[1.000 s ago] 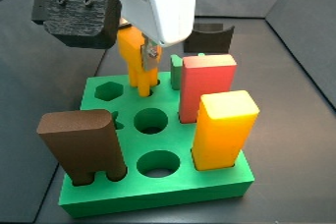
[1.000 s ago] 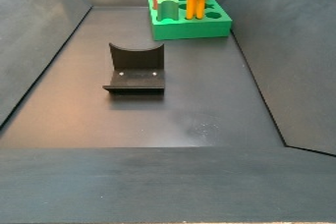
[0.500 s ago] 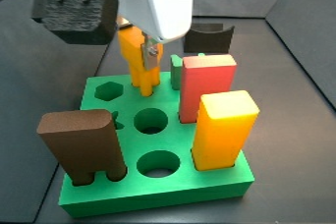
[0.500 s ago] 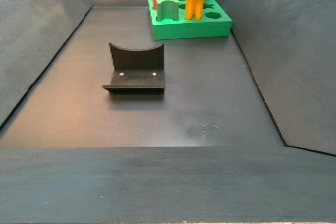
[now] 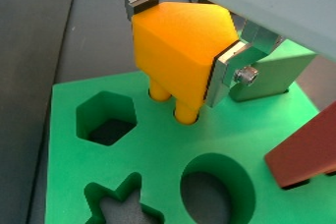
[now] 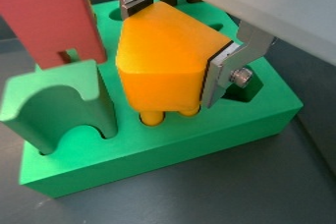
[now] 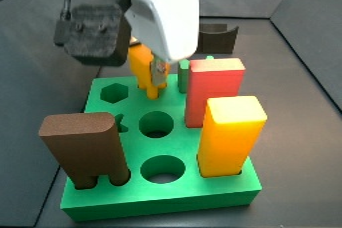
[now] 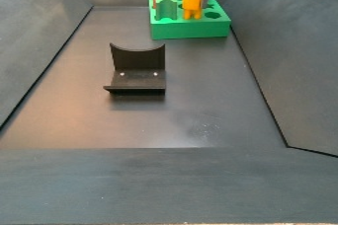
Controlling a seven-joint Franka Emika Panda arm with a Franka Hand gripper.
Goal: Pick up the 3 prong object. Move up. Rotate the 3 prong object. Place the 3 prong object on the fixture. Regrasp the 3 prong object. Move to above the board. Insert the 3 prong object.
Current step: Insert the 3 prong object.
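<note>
The 3 prong object (image 5: pixel 184 51) is clamped between the fingers (image 5: pixel 226 69) of the gripper (image 5: pixel 182 31), held upright over the board (image 5: pixel 79 174). Its prongs are seen down at the board's top, beside the hexagonal hole (image 5: pixel 105 120). The fixture (image 8: pixel 133 68) is well apart on the floor.

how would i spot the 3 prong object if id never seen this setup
Start at the green board, the biggest thing in view. At its far edge the gripper hangs over it, shut on the 3 prong object, whose short prongs point down at the board. Unlike the tall yellow-orange block and red block standing nearby, it is small and clamped between the silver fingers.
</note>
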